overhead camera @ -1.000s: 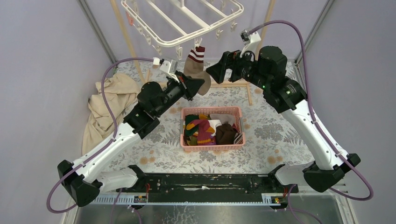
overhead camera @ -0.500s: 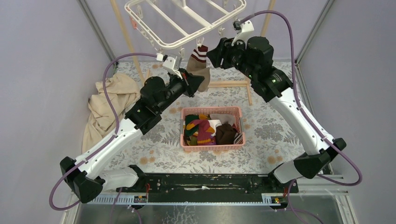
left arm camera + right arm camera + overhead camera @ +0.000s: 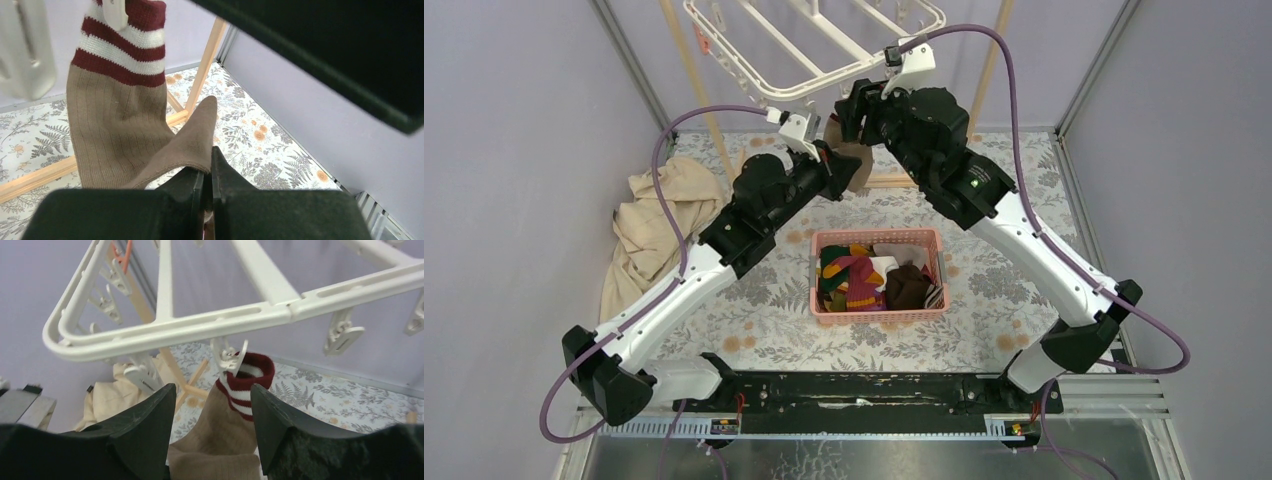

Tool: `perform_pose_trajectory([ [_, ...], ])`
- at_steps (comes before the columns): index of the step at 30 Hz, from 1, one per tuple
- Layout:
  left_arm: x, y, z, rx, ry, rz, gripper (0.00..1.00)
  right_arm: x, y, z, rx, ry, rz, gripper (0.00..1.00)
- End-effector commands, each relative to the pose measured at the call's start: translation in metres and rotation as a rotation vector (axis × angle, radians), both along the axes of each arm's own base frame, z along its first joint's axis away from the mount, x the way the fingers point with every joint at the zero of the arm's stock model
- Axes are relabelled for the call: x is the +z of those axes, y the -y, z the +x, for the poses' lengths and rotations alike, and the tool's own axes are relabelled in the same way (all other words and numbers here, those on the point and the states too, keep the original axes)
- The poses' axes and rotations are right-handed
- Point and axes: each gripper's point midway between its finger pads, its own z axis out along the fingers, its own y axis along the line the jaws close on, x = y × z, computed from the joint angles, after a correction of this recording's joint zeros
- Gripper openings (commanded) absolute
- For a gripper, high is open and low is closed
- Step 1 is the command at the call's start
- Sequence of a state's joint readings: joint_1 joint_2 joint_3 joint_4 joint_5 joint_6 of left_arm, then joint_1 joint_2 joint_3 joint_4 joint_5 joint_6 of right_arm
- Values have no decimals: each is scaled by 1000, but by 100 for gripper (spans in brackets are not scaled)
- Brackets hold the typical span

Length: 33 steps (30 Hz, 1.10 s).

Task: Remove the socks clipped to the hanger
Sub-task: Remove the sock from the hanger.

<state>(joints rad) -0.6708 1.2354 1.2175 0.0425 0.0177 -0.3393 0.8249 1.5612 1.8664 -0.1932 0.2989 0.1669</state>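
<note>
L gripper pinches foot of tan sock; R gripper jaws apart, straddling striped cuff under hanger clip.

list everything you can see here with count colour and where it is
clipped sock: one, tan, maroon-white cuff, on a hanger clip
hanger: one, white, overhead at back
basket: one, pink, table centre
socks in basket: several, mixed colours, piled inside
cloth: one, beige, table's left
wooden frame: one, light wood, at back
left pincer: black, shut on clipped sock's lower part
right pincer: black, open, jaws either side of that sock
</note>
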Motion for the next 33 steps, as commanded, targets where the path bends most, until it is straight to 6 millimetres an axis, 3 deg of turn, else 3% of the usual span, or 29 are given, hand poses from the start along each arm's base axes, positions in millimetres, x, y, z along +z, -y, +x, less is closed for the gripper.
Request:
perform_pose_trajectory([
  [1, 20, -10, 6, 31, 49, -3, 8, 35, 16, 13, -145, 73, 64, 64],
  [12, 25, -23, 10, 39, 56, -6, 8, 38, 3, 25, -189, 67, 71, 64],
  [26, 27, -25, 10, 34, 56, -13, 8, 40, 12, 23, -220, 60, 84, 65],
  [33, 26, -24, 10, 29, 50, -19, 8, 34, 16, 22, -229, 47, 73, 76],
])
